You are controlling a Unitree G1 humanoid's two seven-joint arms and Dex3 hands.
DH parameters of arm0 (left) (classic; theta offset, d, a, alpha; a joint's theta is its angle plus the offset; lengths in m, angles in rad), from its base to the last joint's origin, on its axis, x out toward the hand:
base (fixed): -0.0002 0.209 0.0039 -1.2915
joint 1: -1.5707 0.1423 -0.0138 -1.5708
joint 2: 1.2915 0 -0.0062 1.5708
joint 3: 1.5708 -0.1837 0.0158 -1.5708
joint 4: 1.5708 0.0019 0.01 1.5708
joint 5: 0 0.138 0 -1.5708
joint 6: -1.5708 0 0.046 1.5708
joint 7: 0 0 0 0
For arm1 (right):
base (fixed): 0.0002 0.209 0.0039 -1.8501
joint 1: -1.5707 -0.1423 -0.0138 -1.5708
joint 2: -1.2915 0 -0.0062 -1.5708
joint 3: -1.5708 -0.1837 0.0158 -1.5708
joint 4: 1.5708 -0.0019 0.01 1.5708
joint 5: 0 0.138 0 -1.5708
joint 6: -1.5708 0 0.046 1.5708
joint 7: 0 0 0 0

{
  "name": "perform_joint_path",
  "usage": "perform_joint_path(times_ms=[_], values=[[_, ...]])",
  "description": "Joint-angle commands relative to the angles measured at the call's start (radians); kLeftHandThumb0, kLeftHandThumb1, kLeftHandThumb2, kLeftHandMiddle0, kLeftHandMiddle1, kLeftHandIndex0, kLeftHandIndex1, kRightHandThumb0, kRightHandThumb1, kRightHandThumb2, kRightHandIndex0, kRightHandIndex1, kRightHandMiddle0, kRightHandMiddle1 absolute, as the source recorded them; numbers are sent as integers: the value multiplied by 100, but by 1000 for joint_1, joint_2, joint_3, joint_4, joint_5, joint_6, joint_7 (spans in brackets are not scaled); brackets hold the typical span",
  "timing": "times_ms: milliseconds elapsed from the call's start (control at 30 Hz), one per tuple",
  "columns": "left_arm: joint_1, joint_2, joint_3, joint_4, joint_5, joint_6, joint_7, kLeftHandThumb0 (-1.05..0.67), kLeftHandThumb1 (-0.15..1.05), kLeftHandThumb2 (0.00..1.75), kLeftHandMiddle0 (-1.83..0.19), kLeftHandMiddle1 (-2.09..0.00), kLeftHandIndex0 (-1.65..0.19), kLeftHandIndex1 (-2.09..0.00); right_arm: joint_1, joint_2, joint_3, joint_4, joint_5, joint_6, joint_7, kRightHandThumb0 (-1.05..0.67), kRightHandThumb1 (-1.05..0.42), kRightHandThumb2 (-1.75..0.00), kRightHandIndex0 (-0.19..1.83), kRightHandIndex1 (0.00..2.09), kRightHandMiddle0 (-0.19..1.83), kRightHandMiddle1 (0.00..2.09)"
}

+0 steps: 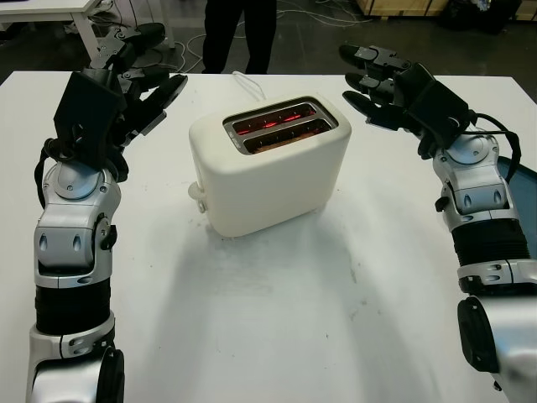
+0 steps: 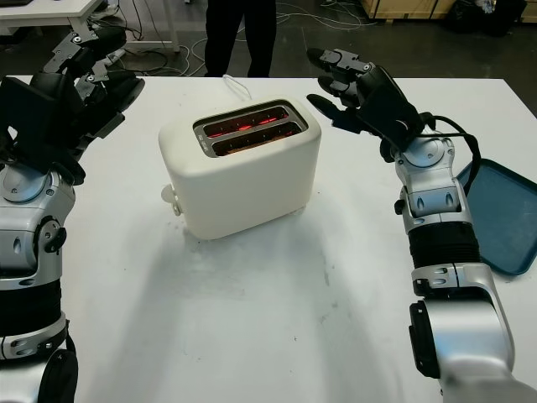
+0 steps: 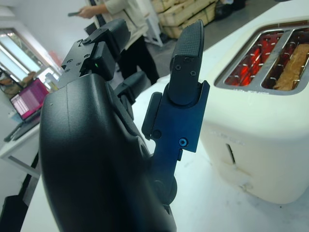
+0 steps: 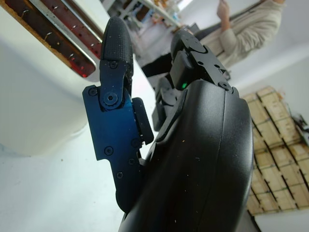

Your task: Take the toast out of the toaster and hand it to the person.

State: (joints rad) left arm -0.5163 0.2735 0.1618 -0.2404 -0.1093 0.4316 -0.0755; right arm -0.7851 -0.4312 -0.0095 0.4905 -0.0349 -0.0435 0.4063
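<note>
A white two-slot toaster (image 1: 268, 172) stands in the middle of the white table (image 1: 277, 319), its slots glowing red inside. A brown slice of toast (image 3: 292, 67) sits low in one slot. My left hand (image 1: 155, 88) is raised off the table to the left of the toaster, open and holding nothing. My right hand (image 1: 365, 80) hovers to the right of the toaster at about the height of its top, also open and apart from it. A person in dark trousers (image 1: 239, 34) stands beyond the table's far edge.
A blue tray (image 2: 503, 218) lies at the table's right edge beside my right forearm. The toaster's white cable (image 1: 243, 81) runs off its back toward the far edge. Wooden crates (image 3: 181, 12) and a desk stand behind the person.
</note>
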Motion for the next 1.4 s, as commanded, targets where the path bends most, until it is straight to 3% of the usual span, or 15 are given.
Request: perform_joint_path(times_ms=[0, 800, 933, 1067, 1367], values=[[2, -2, 5, -7, -1, 1, 4, -49, 91, 8, 0, -105, -18, -62, 0, 1, -2, 1, -1, -15, -5, -68, -92, -40, 36, 1, 36, 1], [2, -2, 5, -7, 0, 2, 3, -49, 92, 8, 0, -106, -17, -62, 0, -2, 1, -3, -9, -28, -10, -67, -92, -39, 37, 1, 37, 1], [4, 2, 1, -6, 8, -3, 3, -48, 92, 8, 0, -105, -17, -62, -26, 19, -53, 30, 74, -49, 16, -66, -92, -18, 35, 0, 36, 0], [3, 3, 3, -9, 5, 4, 2, -49, 92, 9, 0, -104, -17, -62, -86, 4, -64, 68, 77, -145, 27, -61, -77, -1, 39, 5, 41, 4], [7, 3, -2, -17, 16, 11, 11, -47, 92, 9, -1, -102, -18, -61, -254, -40, 53, 160, -121, -379, -10, -71, -65, 0, 73, 27, 73, 17]])
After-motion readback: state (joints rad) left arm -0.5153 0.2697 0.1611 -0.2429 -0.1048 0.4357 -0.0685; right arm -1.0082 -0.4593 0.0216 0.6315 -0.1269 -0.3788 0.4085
